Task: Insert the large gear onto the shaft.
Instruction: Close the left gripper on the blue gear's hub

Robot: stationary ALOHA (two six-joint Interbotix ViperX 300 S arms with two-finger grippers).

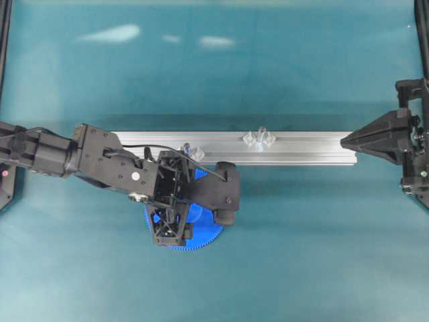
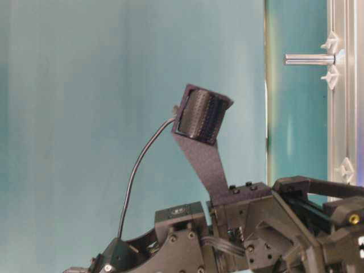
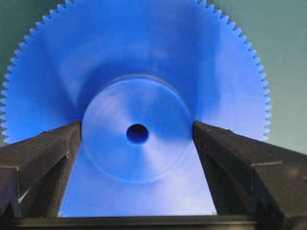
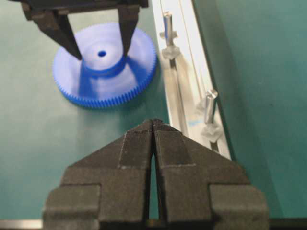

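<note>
I see the large gear (image 3: pixel 136 103) lying flat on the teal table (image 1: pixel 301 255), just beside the aluminium rail (image 1: pixel 301 149) that carries the shaft (image 1: pixel 261 134). My left gripper (image 3: pixel 136 143) stands wide open, its fingers (image 3: pixel 45 153) flanking the raised hub and holding nothing. The right gripper (image 4: pixel 153 129) sits closed, empty. The gear looks rigid, light and smooth, so I would grip the hub.

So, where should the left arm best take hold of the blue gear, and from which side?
Probably by the raised round hub, coming straight down from above. The gear lies flat on the table, so its thin toothed rim gives little to grip, while the hub stands up. The open left gripper already has a jaw on each side of the hub, so closing there should hold it.
</note>
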